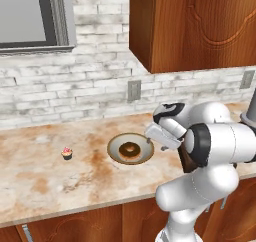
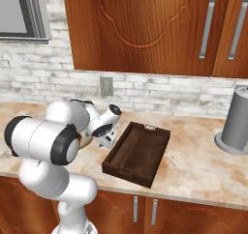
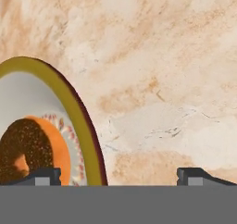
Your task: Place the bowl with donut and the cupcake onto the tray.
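Sitting on counter (image 1: 45, 171), bowl (image 1: 114, 147) holding donut (image 1: 130, 149) at centre; cupcake (image 1: 66, 153) standing well apart to its left; tray (image 2: 138, 153) lying on counter beyond arm. Gripper (image 3: 118, 177) hovering over bowl's rim, fingers (image 3: 45, 176) spread wide, gripping nothing. Judging risk: shallow rim pinch slipping, bowl tilting, donut sliding out

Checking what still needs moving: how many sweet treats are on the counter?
2. The donut lies in the bowl mid-counter; the cupcake stands alone on the counter to the bowl's left. Others could be hidden behind the arm.
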